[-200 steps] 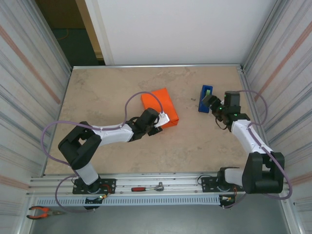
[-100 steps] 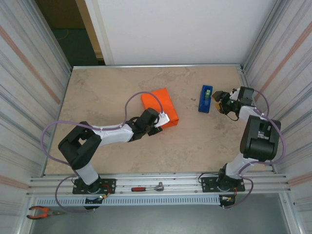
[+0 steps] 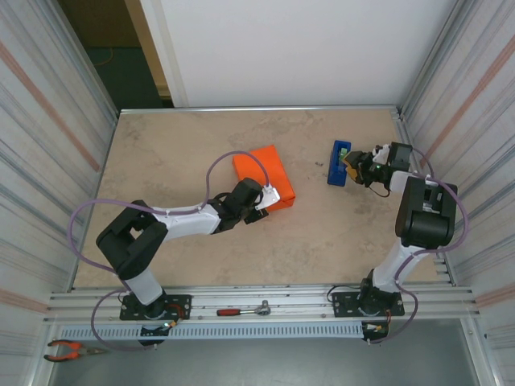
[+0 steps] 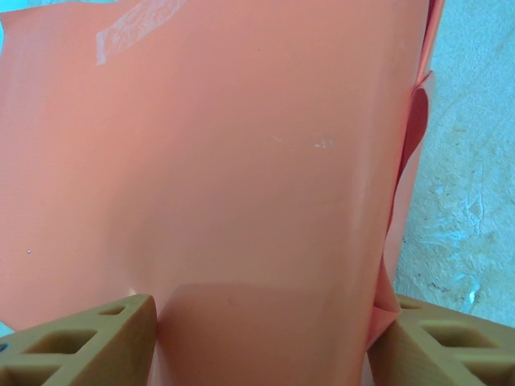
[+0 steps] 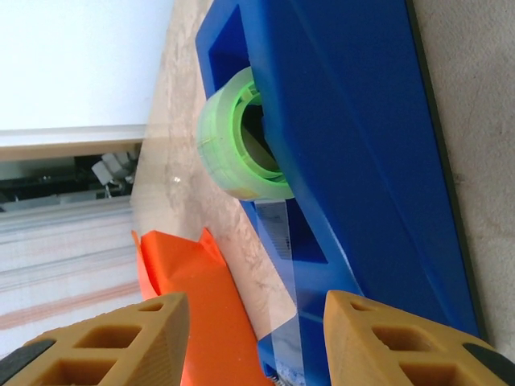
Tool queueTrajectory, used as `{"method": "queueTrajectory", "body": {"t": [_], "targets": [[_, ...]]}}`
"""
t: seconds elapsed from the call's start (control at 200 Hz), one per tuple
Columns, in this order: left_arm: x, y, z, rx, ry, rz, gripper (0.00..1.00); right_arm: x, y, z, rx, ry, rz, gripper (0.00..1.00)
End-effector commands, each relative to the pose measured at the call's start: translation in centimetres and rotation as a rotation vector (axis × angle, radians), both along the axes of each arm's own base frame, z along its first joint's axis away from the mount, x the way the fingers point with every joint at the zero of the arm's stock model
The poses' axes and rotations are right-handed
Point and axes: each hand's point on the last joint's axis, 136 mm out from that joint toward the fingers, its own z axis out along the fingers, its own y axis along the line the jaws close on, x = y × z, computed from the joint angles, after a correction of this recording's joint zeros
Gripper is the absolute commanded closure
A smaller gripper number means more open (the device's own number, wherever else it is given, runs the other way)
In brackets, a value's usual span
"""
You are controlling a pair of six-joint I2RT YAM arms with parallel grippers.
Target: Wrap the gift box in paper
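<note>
The orange paper [image 3: 264, 175] lies folded into a tight, box-shaped parcel near the middle of the beige table [image 3: 177, 153], its long side running from 11 o'clock to 5 o'clock in the overhead view. The left gripper [image 3: 262, 201] sits at the parcel's 5 o'clock end. In the left wrist view its two tan fingers [image 4: 88, 338] stand on either side of the wrapped shape with the paper [image 4: 241, 177] running right up against both, so the claw looks clamped across it. A pale strip of tape [image 4: 133, 28] is stuck to the paper up at 11 o'clock, and a loose flap juts out along the right edge.

Over at 3 o'clock from the parcel, well apart from it, stands a blue tape dispenser [image 3: 339, 162]. The right gripper [image 3: 352, 166] is just beside it, on its 3 o'clock side. In the right wrist view its jaws are apart, with the clear tape strip and the dispenser's blue body [image 5: 354, 145] between the fingers [image 5: 113, 338]. A green roll of tape [image 5: 241, 145] sits in the dispenser.

A red-handled ratchet [image 3: 244, 310] lies on the rail at 6 o'clock.
</note>
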Motion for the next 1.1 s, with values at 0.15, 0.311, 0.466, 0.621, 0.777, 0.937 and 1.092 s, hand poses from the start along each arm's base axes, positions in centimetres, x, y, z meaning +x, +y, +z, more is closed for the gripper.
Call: {"method": "queueTrajectory", "body": {"t": [0.15, 0.311, 0.466, 0.621, 0.777, 0.937, 1.092], "targets": [[-0.4, 0.3, -1.7, 0.026, 0.051, 0.001, 0.34, 0.9, 0.9, -0.3, 0.028, -0.010, 0.042, 0.60], [-0.4, 0.3, -1.7, 0.028, 0.052, 0.002, 0.34, 0.9, 1.0, -0.7, 0.036, -0.002, 0.049, 0.68], [-0.3, 0.3, -1.8, 0.029, 0.053, 0.002, 0.34, 0.9, 1.0, -0.8, 0.038, -0.004, 0.052, 0.76], [-0.3, 0.2, -1.8, 0.029, 0.053, -0.001, 0.34, 0.7, 1.0, -1.0, 0.039, 0.004, 0.050, 0.75], [-0.4, 0.3, -1.9, 0.031, 0.054, -0.002, 0.34, 0.4, 0.9, -1.0, 0.045, 0.005, 0.046, 0.76], [-0.4, 0.3, -1.9, 0.034, 0.054, -0.003, 0.34, 0.1, 0.8, -1.4, 0.054, 0.010, 0.041, 0.78], [-0.5, 0.3, -1.9, 0.037, 0.054, -0.005, 0.34, -0.2, 0.9, -1.6, 0.068, 0.009, 0.035, 0.81]]}}
